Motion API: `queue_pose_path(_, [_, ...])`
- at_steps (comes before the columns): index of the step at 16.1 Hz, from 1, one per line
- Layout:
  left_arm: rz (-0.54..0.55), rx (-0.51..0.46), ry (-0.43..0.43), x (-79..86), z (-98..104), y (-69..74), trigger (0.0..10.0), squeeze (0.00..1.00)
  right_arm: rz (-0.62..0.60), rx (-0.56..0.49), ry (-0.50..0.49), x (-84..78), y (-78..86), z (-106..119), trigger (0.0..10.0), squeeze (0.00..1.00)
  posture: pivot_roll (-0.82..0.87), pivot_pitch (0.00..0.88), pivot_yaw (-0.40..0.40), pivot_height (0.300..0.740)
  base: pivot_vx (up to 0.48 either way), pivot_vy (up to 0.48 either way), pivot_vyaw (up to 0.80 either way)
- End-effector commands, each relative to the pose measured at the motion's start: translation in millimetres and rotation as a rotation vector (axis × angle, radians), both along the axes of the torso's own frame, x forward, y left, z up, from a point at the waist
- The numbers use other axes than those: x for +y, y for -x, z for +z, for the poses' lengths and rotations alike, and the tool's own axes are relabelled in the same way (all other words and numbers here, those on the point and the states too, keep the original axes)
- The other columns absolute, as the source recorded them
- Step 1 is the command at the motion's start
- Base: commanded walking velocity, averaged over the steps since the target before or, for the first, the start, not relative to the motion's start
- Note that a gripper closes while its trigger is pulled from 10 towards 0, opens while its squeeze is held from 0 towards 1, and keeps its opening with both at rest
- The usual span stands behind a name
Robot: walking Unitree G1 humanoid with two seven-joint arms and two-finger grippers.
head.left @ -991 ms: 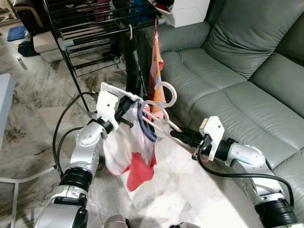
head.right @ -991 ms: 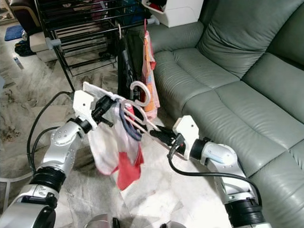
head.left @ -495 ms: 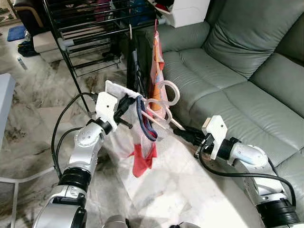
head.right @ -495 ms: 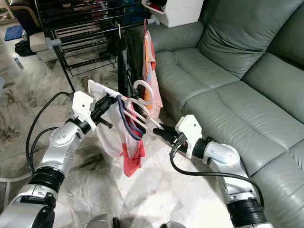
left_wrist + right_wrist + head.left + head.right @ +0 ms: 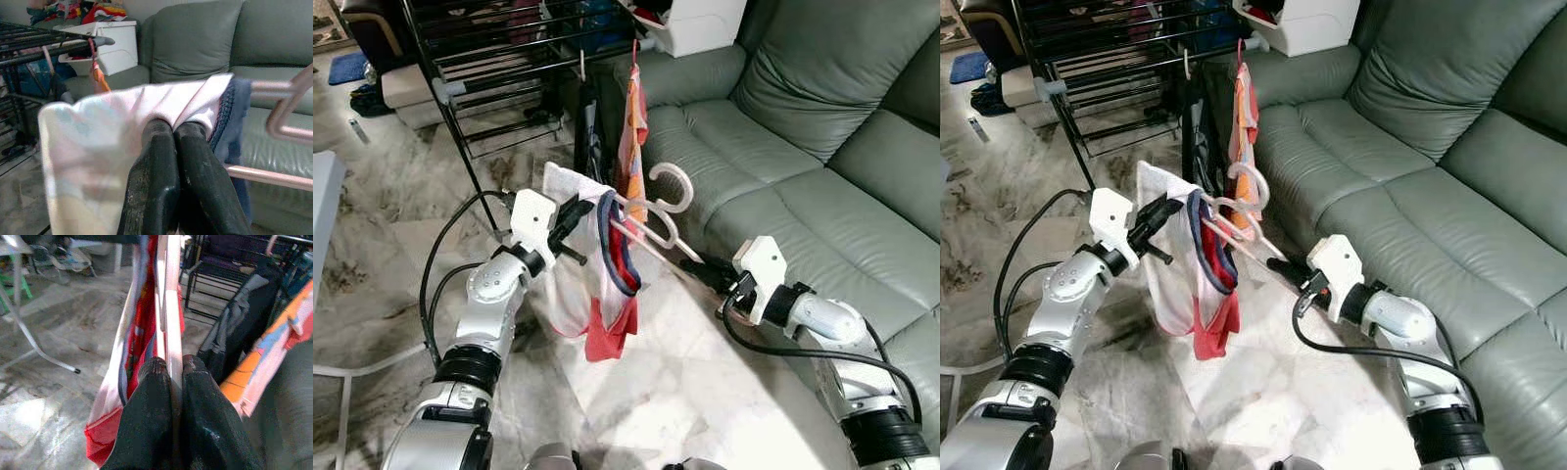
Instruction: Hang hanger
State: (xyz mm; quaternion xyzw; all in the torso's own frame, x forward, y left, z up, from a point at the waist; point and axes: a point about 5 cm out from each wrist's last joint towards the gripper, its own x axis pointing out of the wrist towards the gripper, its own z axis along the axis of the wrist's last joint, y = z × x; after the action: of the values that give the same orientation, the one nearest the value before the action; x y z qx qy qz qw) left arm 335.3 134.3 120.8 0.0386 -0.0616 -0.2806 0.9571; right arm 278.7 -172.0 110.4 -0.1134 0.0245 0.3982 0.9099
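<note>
A pale pink hanger (image 5: 651, 220) carries a white, red and navy garment (image 5: 597, 289), and I hold it between both arms above the floor. Its hook (image 5: 674, 184) points up near the black drying rack (image 5: 499, 49). My left gripper (image 5: 576, 211) is shut on the cloth-covered end of the hanger; in the left wrist view the fingers (image 5: 151, 161) press together under the white cloth (image 5: 93, 132). My right gripper (image 5: 700, 269) is shut on the other end; the right wrist view has the hanger bar (image 5: 168, 293) pinched between its fingers (image 5: 146, 396).
An orange garment (image 5: 631, 127) and a black one (image 5: 592, 132) hang from the rack's near rail. A green leather sofa (image 5: 803, 147) fills the right side, with a white box (image 5: 700, 24) behind it. A white table edge (image 5: 321, 206) is at the left, above the marble floor (image 5: 675, 392).
Both grippers have kept the hanger roughly where it was. The garment, swinging a second ago, now hangs straighter.
</note>
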Motion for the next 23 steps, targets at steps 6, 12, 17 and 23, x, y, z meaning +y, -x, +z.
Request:
queue_pose_path(6, [-0.122,-0.061,0.099,-25.4,27,6.2,0.0,0.00,-0.209,0.020,-0.014,-9.4,-17.5,-8,10.0,0.00,-0.09,0.000,-0.002,0.740,0.000,0.000,0.00])
queue_pose_path(12, [-0.336,0.013,0.152,-62.2,21,33.0,0.0,0.00,-0.438,0.076,-0.162,-11.2,-36.3,-10,10.0,0.00,-0.09,0.000,0.001,0.740,0.000,0.000,0.00])
queue_pose_path(17, [-0.386,0.061,0.072,-62.3,10,41.1,0.0,0.00,-0.497,0.043,-0.309,-12.8,-47.6,9,10.0,0.00,-0.09,0.000,0.006,0.740,0.000,0.000,0.00])
queue_pose_path(23, [-0.382,0.072,0.026,-62.2,4,43.0,0.0,0.00,-0.583,0.022,-0.451,-18.9,-54.7,27,10.0,0.00,-0.09,0.000,0.008,0.740,0.000,0.000,0.00])
